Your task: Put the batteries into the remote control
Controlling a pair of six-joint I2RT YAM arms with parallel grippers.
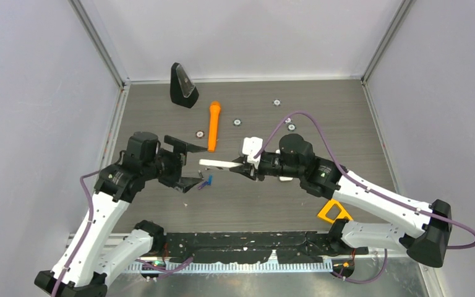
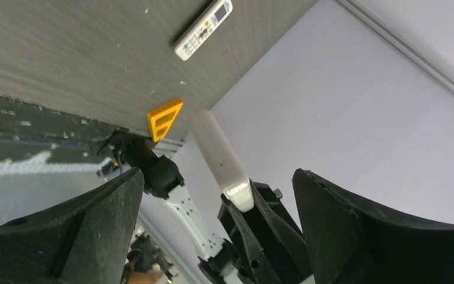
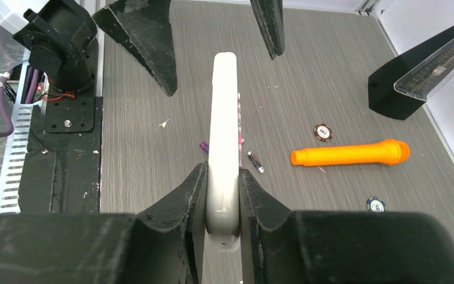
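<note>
One grip alone carries the remote (image 1: 219, 163): the right end effector (image 1: 242, 167) clenches its 3 o'clock end, the left end effector (image 1: 192, 164) gapes released at 9 o'clock, so it may twist above the batteries (image 1: 206, 182) on the bench (image 1: 359, 111).

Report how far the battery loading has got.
Done: the remote is off the table, clamped in the right claw. In hand: the open left claw sits at its free end, empty. Left: the batteries lie loose on the table below; none is picked up.
</note>
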